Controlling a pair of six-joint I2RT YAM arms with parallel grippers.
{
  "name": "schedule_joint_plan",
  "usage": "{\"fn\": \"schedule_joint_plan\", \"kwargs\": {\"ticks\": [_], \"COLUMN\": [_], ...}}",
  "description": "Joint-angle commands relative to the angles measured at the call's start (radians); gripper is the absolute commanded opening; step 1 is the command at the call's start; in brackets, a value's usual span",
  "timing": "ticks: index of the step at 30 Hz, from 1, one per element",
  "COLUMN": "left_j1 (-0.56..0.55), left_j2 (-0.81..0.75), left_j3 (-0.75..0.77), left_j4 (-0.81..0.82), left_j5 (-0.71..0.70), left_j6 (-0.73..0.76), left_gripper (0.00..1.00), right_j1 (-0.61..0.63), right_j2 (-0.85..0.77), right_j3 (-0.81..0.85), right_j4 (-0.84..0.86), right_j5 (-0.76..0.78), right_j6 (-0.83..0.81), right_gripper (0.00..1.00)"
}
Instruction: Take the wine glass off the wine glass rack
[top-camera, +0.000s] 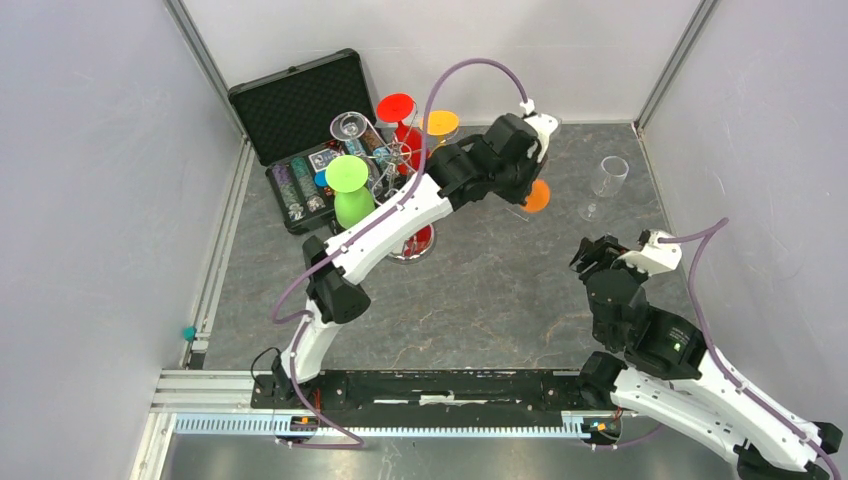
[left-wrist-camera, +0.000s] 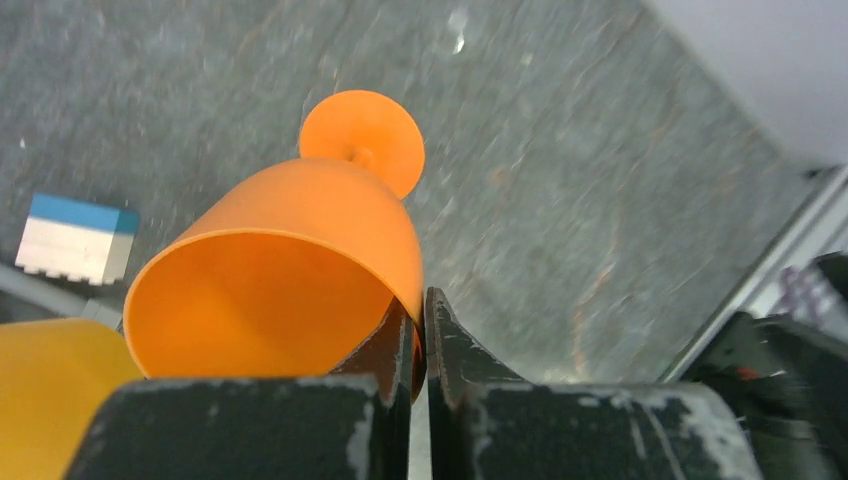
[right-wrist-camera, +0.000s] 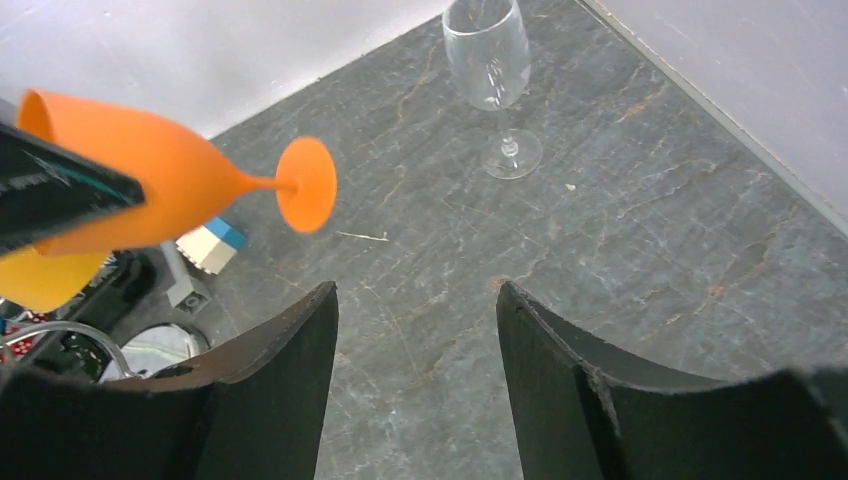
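The silver wire wine glass rack (top-camera: 393, 160) stands at the back left on a round shiny base (top-camera: 414, 244). A green glass (top-camera: 349, 190), a red glass (top-camera: 400, 113), a yellow glass (top-camera: 441, 123) and a clear glass (top-camera: 350, 127) hang on it. My left gripper (top-camera: 533, 165) is to the right of the rack, shut on the rim of an orange wine glass (left-wrist-camera: 290, 270), one finger inside the bowl. The glass is held in the air, tilted, with its foot (top-camera: 537, 196) pointing away; it also shows in the right wrist view (right-wrist-camera: 170, 180). My right gripper (right-wrist-camera: 415, 300) is open and empty, high above the table at the right.
A clear wine glass (top-camera: 606, 178) stands upright at the back right near the wall. A black case of coloured chips (top-camera: 300, 130) lies open behind the rack. A small blue and white block (left-wrist-camera: 75, 238) lies on the table by the rack's base.
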Motion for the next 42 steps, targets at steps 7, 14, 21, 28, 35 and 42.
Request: {"fn": "schedule_joint_plan", "kwargs": {"ticks": [7,14,21,28,35,42], "left_j1": [-0.125,-0.180,-0.181,-0.183,-0.184,-0.212], "left_j2": [-0.052,-0.163,-0.251,-0.370,-0.634,-0.759], "left_j3": [-0.184,-0.442,-0.575,-0.682,-0.880,-0.978], "left_j4": [-0.102,-0.096,-0.041,-0.058,-0.058,-0.037], "left_j5": [-0.042,-0.006,0.018,0.162,0.396,0.507], "left_j6": [0.404,0.643,0.723,0.972,1.294,1.453], "left_gripper": [0.02,0.02,0.02,0.02,0.02,0.02], "right_j1": [0.000,0.000,0.001,0.000,0.000,0.000], "right_j2": [-0.037,0.010,-0.045,-0.026,0.045,0.183], "right_j3": [0.106,0.258,0.299,0.416,0.445,0.423], "right_j4": [-0.080,-0.111,-0.070,-0.094,-0.140,-0.075], "right_j5": [-0.053,-0.219,-0.273,-0.223,-0.309,-0.683], "right_j6": [-0.068,-0.152,-0.186,-0.260,-0.296,-0.404], "right_gripper": [0.66,0.68,0.68,0.68,0.71,0.74]}}
